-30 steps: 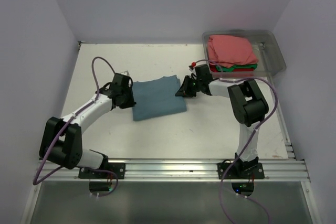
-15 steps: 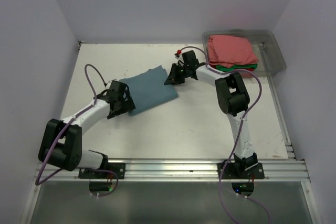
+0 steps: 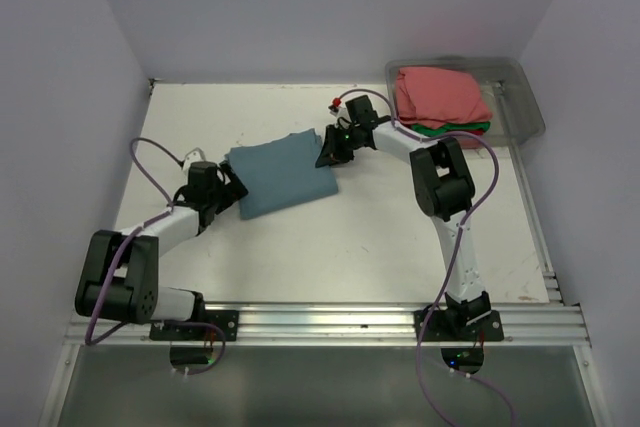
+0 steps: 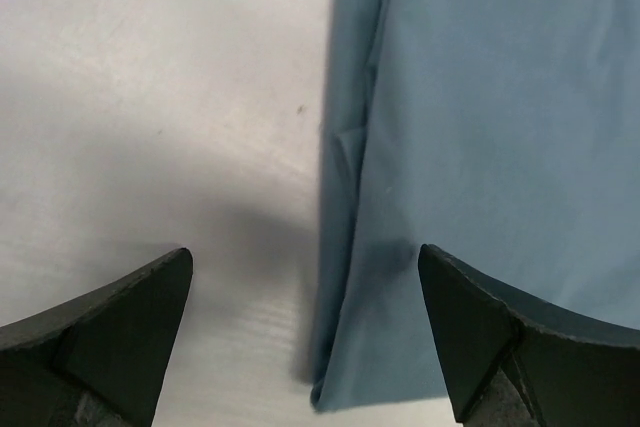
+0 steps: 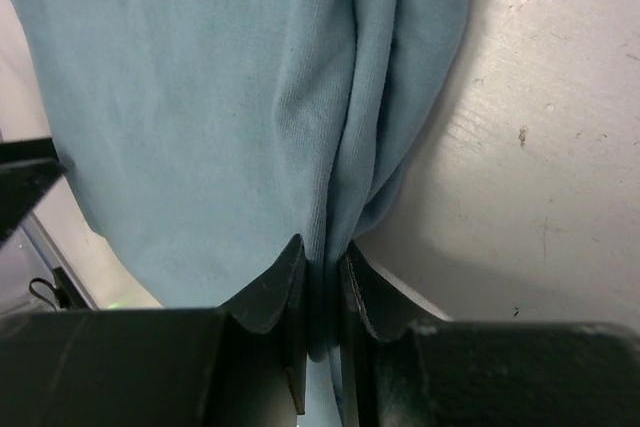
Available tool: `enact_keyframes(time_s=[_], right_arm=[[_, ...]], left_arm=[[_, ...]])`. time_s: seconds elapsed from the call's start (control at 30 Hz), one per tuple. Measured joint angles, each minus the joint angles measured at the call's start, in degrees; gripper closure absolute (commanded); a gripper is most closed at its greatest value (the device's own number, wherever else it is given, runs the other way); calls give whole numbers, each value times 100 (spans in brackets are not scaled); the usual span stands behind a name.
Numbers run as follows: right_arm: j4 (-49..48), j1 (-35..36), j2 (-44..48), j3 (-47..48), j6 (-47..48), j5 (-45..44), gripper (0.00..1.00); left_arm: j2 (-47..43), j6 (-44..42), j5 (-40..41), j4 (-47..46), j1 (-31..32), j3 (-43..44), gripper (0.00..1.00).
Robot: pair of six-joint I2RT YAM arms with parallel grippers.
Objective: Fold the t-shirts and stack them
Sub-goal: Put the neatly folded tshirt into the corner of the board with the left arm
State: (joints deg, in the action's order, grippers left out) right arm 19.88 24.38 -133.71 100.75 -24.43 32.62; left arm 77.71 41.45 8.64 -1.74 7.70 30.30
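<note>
A folded slate-blue t-shirt (image 3: 280,175) lies tilted on the white table, left of centre. My right gripper (image 3: 328,150) is shut on its bunched right edge; in the right wrist view the cloth (image 5: 200,97) is pinched between the fingers of that gripper (image 5: 322,267). My left gripper (image 3: 222,192) stands open at the shirt's near-left corner. In the left wrist view the shirt's folded edge (image 4: 350,247) lies between the wide-apart fingers of the left gripper (image 4: 305,287), untouched. A folded salmon-pink t-shirt (image 3: 440,95) tops a stack, with a green edge (image 3: 462,128) under it.
The stack sits in a clear plastic bin (image 3: 525,87) at the back right corner. White walls close the table on the left, back and right. Bare tabletop (image 3: 380,237) stretches in front of the shirt. Purple cables loop off both arms.
My left gripper opened and drew back to the near left. My right gripper dragged the shirt's right edge toward the back left, turning the shirt.
</note>
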Motion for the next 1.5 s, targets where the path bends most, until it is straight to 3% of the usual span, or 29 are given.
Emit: enact_keyframes(time_s=[0.23, 0.43, 0.6, 0.73, 0.77, 0.87, 0.93, 1.03, 1.07, 1.1, 1.17, 1.2, 1.3, 1.33, 1.5], right_arm=[[448, 0, -20, 245, 328, -4, 100], [671, 0, -74, 337, 470, -7, 100], [741, -9, -197, 479, 476, 22, 100], [776, -9, -229, 538, 476, 15, 100], [776, -9, -245, 555, 472, 17, 100], [778, -17, -280, 601, 455, 37, 100], [778, -22, -280, 603, 457, 35, 100], [778, -28, -280, 605, 455, 35, 100], [778, -33, -280, 605, 455, 35, 100], [780, -33, -280, 608, 455, 37, 97], [778, -33, -280, 605, 452, 35, 63], [778, -33, -280, 605, 417, 55, 36], [671, -24, -144, 623, 358, 264, 9], [601, 0, -42, 549, 365, 181, 1], [503, -13, 693, -83, 369, -162, 1]], left_arm=[[1349, 17, -1141, -1307, -339, 745, 0], [2297, -74, -2006, -1200, -420, 1801, 1], [2564, -229, -2465, -807, -435, 2225, 10], [2636, -350, -2802, -680, -435, 2273, 29], [2660, -356, -2889, -673, -435, 2273, 38], [2780, -358, -3228, -684, -439, 2256, 54], [2872, -293, -3447, -782, -439, 2229, 61], [2973, -181, -3777, -986, -444, 2114, 84], [2992, -155, -3875, -1025, -446, 2081, 98], [2999, -133, -3945, -1054, -446, 2065, 100], [3001, -133, -4030, -1104, -446, 2046, 100], [3001, -118, -4044, -1113, -446, 2039, 100], [2918, 4, -4039, -1147, -444, 1941, 100], [2848, 44, -4017, -1141, -442, 1895, 100], [2280, 275, -3740, -1082, -472, 1729, 100]])
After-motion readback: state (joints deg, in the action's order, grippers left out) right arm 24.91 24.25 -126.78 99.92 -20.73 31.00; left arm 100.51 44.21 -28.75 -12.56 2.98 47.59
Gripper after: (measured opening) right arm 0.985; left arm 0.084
